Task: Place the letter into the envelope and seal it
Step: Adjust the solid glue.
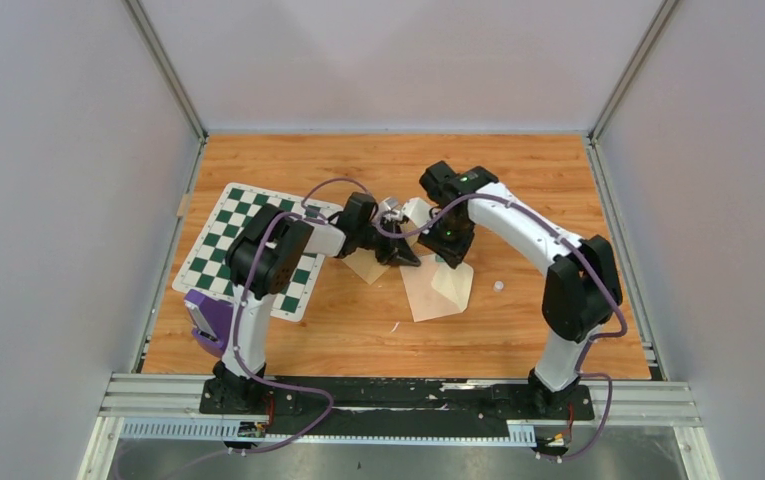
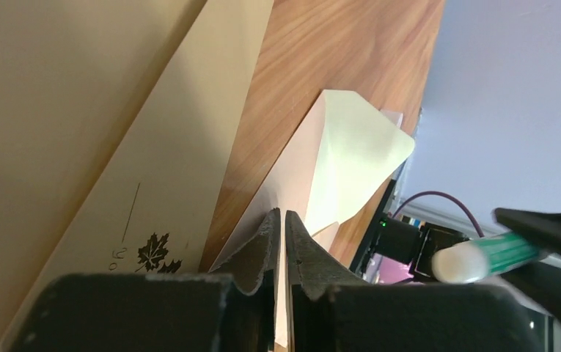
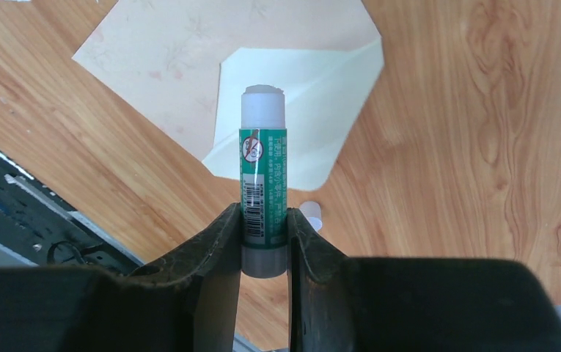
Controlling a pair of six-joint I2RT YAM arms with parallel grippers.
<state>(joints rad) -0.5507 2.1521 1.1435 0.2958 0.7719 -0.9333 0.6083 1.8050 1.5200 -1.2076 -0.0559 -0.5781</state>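
While the right end effector pinches a green-labelled glue stick by its grey base, the stick's white glue end is uncapped and points out over a cream paper envelope with faint floral print. Can't tell from any view whether the glue touches the paper

That envelope lies mid-way across the wood-grain desk, with its pale triangular flap open and unsealed. A small white round cap sits on the desk near the flap's edge, apart from the stick and partly hidden behind a right finger

Left end effector: fingers pressed almost together with nothing between them, just above the envelope at its left side. In the left wrist view the flap is tilted up off the desk

The thin cream letter sheet with a dark maple-leaf print and a ruled line lies flat on the desk just beside the left end effector, on the side away from the envelope and outside it. A darker plain tan surface borders it further out; which lies on top is unclear

A green-and-white chequered mat lies at the left of the desk, partly under the left arm, with a purple block at its near corner
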